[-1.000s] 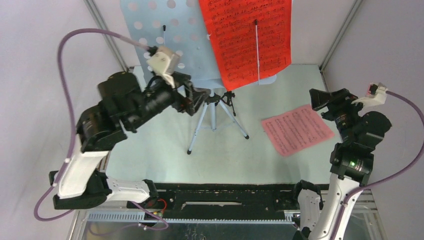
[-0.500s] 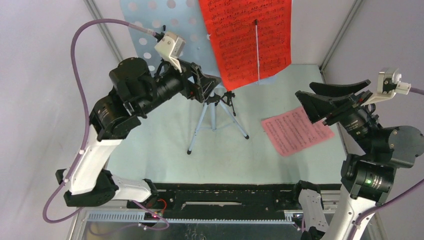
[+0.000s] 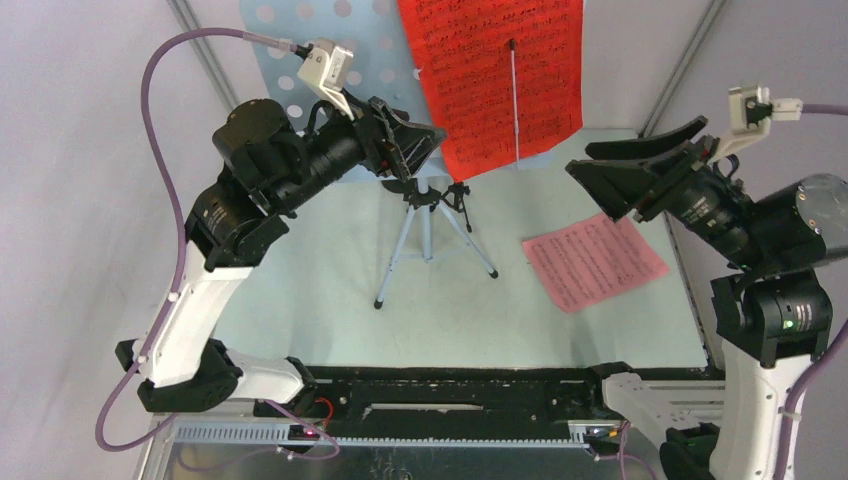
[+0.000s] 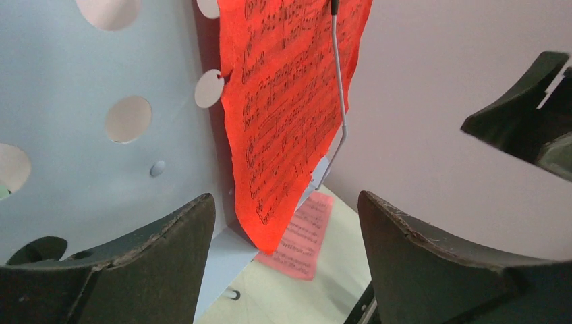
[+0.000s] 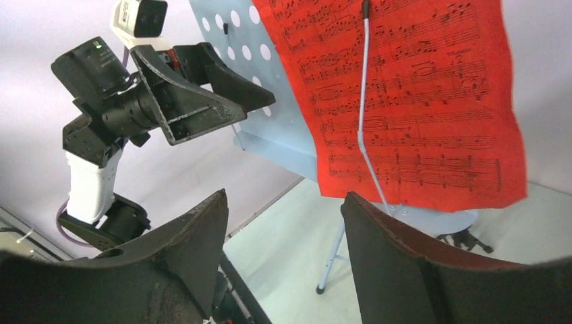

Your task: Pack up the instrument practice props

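Evidently the step in hand is freeing the red score sheet (image 3: 490, 75), which hangs on the pale blue music desk (image 5: 282, 138) atop the tripod (image 3: 425, 235), pinned under a thin wire arm (image 3: 514, 95); the pink sheet (image 3: 595, 260) lies flat on the tabletop (image 3: 320, 280). The left gripper (image 3: 415, 145) and right gripper (image 3: 582, 160) hover near the desk, fingers spread wide, holding nothing. Best pinch the sheet's free lower edge and slide it from under the wire, lest paper tear or stand tip.
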`<act>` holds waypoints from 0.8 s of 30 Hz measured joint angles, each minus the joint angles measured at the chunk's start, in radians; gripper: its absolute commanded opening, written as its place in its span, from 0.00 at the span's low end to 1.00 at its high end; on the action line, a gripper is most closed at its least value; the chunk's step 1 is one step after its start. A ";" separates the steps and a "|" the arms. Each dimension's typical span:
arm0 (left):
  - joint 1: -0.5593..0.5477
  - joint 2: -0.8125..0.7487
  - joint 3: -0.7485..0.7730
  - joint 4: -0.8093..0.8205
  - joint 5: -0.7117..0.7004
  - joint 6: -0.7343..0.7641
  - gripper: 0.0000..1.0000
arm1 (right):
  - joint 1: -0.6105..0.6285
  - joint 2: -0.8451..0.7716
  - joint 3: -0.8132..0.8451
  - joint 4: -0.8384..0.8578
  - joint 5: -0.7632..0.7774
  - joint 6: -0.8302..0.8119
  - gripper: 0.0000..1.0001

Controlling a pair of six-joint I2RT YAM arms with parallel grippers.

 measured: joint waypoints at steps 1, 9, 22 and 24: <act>0.005 0.000 -0.001 0.009 0.002 -0.008 0.85 | 0.037 0.013 0.010 -0.013 0.031 -0.010 0.71; 0.048 0.002 -0.024 0.069 0.034 -0.047 0.85 | 0.335 0.109 0.033 -0.056 0.321 -0.089 0.69; 0.089 0.035 -0.032 0.122 0.111 -0.085 0.85 | 0.404 0.190 0.029 0.016 0.543 -0.106 0.68; 0.089 0.042 -0.032 0.130 0.119 -0.091 0.85 | 0.404 0.187 0.028 0.028 0.554 -0.106 0.68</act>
